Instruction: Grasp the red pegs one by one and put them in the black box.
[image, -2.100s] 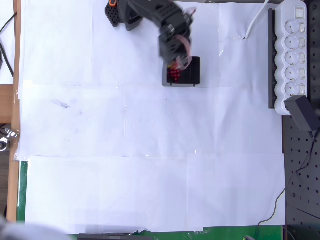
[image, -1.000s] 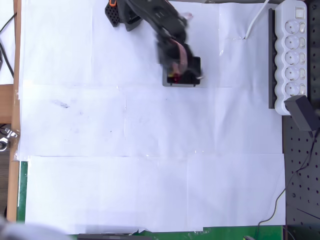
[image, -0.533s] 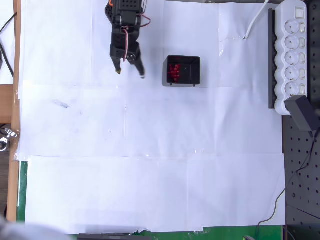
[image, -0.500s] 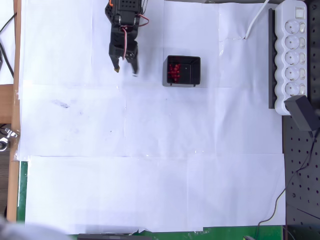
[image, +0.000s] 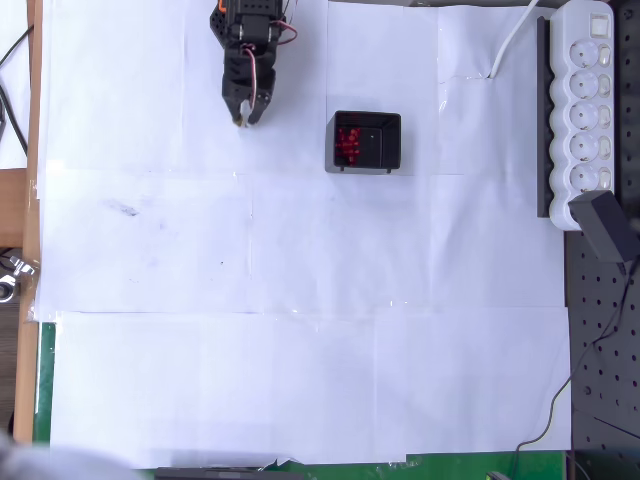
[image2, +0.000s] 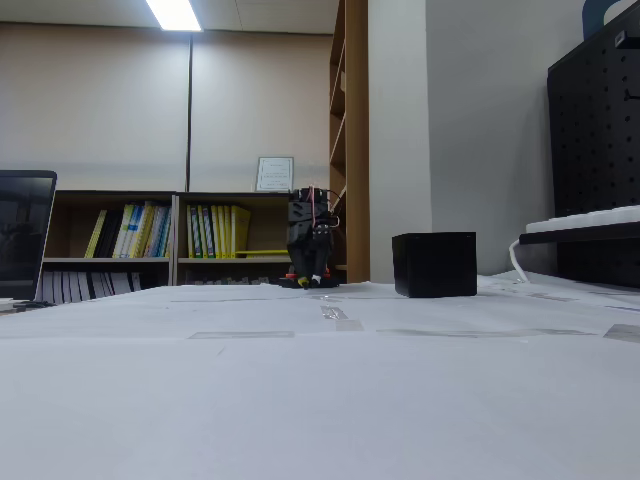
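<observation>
Tabletop (image: 300, 300) is covered in taped white paper sheets, largely bare. Overhead, the black box (image: 366, 142) sits near the far edge, red pegs (image: 349, 143) gathered in its left half. The pincer (image: 245, 118) hangs folded at the arm's base, left of the box and apart from it, fingers together, gripping nothing. A white power strip (image: 585, 110) lies along the right edge. In the fixed view, bookshelves (image2: 170, 240) line the back wall under ceiling lighting.

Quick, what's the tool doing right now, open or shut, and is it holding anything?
Tool: shut, fingers together, holding nothing, left of the black box in the overhead view. The red pegs lie in the box.
</observation>
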